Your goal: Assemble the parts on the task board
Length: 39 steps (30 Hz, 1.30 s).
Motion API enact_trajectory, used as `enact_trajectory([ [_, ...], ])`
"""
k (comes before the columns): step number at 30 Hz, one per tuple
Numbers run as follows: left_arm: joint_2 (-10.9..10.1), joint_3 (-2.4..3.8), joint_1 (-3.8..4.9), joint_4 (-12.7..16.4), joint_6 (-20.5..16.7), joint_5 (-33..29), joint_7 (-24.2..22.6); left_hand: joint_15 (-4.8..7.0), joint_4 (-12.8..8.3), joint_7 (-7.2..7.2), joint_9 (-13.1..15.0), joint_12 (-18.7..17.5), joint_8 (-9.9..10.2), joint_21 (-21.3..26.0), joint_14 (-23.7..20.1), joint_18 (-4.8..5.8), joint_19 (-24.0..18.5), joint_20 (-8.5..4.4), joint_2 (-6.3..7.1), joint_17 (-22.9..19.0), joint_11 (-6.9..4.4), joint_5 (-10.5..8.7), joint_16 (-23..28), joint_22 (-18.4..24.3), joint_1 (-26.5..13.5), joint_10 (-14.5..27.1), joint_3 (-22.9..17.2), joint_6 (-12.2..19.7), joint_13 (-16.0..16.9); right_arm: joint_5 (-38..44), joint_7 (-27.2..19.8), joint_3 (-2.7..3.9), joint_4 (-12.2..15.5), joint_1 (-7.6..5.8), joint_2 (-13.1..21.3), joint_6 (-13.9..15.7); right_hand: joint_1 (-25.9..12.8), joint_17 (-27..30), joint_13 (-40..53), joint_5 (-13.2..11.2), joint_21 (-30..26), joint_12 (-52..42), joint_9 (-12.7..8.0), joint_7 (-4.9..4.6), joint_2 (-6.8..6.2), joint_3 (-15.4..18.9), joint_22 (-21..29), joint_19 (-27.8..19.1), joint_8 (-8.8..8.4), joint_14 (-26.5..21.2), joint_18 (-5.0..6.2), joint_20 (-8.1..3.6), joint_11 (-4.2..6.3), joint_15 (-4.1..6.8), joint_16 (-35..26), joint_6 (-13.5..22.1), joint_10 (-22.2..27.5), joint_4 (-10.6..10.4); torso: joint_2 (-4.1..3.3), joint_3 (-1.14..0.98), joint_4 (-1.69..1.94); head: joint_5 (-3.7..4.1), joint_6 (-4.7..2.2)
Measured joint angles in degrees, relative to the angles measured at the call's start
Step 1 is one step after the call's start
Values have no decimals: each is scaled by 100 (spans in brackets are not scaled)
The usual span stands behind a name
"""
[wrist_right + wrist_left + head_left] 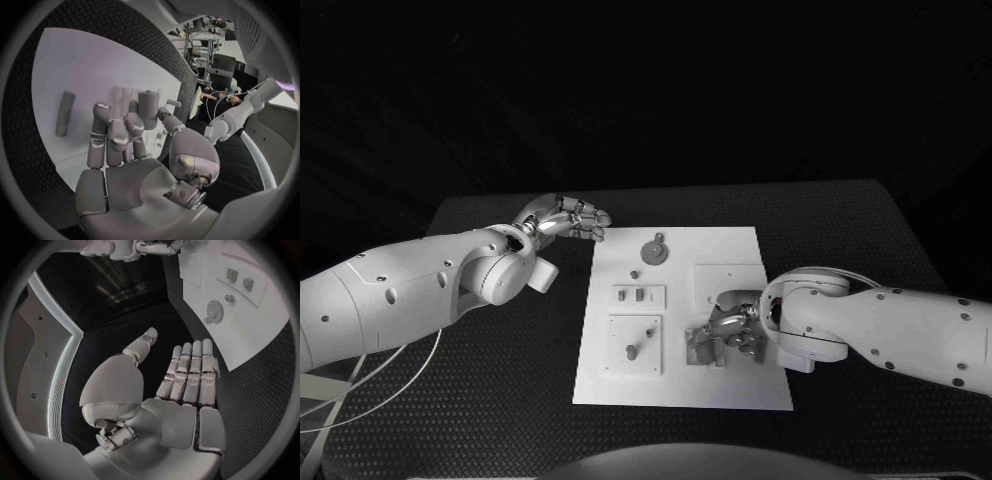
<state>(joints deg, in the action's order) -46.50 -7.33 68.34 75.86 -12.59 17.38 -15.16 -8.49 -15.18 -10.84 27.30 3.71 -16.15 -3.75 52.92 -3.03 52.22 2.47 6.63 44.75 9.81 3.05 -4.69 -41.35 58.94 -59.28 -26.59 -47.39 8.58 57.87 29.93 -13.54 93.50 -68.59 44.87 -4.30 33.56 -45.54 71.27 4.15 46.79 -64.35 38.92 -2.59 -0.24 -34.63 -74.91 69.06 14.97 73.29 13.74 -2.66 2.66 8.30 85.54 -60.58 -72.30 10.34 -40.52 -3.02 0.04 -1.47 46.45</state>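
The white task board point(678, 385) lies in the middle of the black table. On it I see a grey gear point(655, 250), two small parts point(638, 295) side by side, and a peg point(632, 351) standing in a square plate. My right hand point(734, 326) hovers low over the board's right side, fingers point(119, 132) bent down onto a grey fixture point(702, 346); whether it holds anything is hidden. My left hand point(568, 218) is off the board's far left corner, fingers point(190, 372) straight, thumb apart, holding nothing. The gear point(214, 311) lies to the right of it.
A dark narrow bar point(64, 113) lies on the board point(81, 65) beside my right hand. Black textured table point(834, 215) surrounds the board on all sides, with free room behind it and to both sides.
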Motion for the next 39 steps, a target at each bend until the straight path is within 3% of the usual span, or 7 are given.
enact_trajectory([
  [8, -1, 0, 0, 0, 0, -2, 0, 0, 0, 0, 0, 0, 0, 0, 0, 0, 0, 0, 0, 0, 0, 0, 0, 0, 0, 0, 0, 0, 0, -7, 0, 1, -14, 4, -9, 4, -10, 0, -1, 0, 0, 0, 6, -1, -11, 16, 0, 0, 13, 0, 1, 1, 0, 0, 0, 0, 0, -16, -1, 1, -1, 0, 10],
  [12, -2, 0, 0, 0, 0, -2, 0, 0, 0, 0, 0, 0, 0, 0, 0, 1, 0, 0, 16, 0, 0, 0, 0, 0, -17, 0, 0, 0, -2, -8, 1, 0, -33, 10, -17, 9, -163, 0, -45, 1, 0, 24, -21, -77, -245, -4, 0, -1, -13, -1, 2, 1, 0, -2, 0, -108, 0, -146, -1, 1, -1, -3, 13],
  [22, -3, 0, 0, 1, 1, -14, 0, 0, 0, 0, 0, 0, 0, 0, 0, 5, 0, 0, 23, -4, 0, 0, 0, 5, -23, 0, 0, 0, -4, -8, 8, -3, -36, 16, -24, 22, -209, 7, -86, 1, 0, 49, -34, -82, -438, -108, 0, 12, -35, -6, 9, -11, -9, -7, 0, -123, 33, -282, -1, 1, -1, -4, 16],
  [39, -7, 0, 0, 4, 2, -23, 0, 0, 16, 0, 0, 0, 0, 0, 0, 38, 0, 0, 23, -4, 0, 0, 0, 4, -23, 0, -16, 0, -10, -7, 20, -6, -32, 18, -31, 0, -170, 6, -98, 1, 0, 49, -36, -88, -398, -128, 0, -9, -34, 11, 8, -34, 1, 7, 0, -130, 42, -300, 0, 3, -2, -12, 30],
])
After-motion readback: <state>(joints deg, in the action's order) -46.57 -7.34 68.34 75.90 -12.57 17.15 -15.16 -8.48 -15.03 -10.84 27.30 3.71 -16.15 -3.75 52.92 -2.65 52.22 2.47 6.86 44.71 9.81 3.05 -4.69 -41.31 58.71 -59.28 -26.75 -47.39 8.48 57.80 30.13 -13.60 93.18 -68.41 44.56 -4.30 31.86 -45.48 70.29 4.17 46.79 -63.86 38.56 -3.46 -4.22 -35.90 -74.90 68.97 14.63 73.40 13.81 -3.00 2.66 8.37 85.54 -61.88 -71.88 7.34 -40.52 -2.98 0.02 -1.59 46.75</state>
